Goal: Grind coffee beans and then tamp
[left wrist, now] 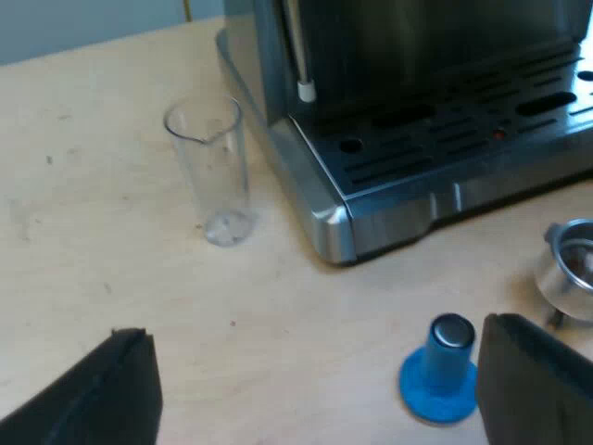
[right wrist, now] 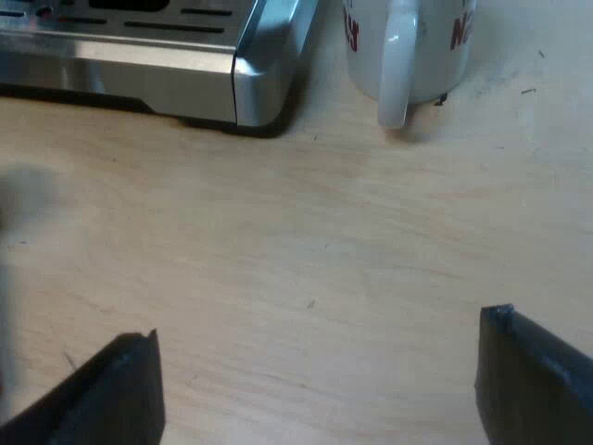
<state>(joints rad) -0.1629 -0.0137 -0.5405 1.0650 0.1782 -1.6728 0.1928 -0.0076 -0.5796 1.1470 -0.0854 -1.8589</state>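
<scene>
With left gripper (left wrist: 320, 389) and right gripper (right wrist: 315, 389) spread empty, the round metal holder (left wrist: 574, 269), two o'clock from the blue steel-capped tamper (left wrist: 440, 371), should be grasped for grinding.

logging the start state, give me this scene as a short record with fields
left gripper: open, above the table, near the blue tamper
right gripper: open, above the table, mug ahead
blue tamper: standing, apart from the metal holder
metal holder: loose on the table by the espresso machine
measuring glass: upright, looks empty, at the machine's corner
mug: white, red lettering, near a machine corner
</scene>
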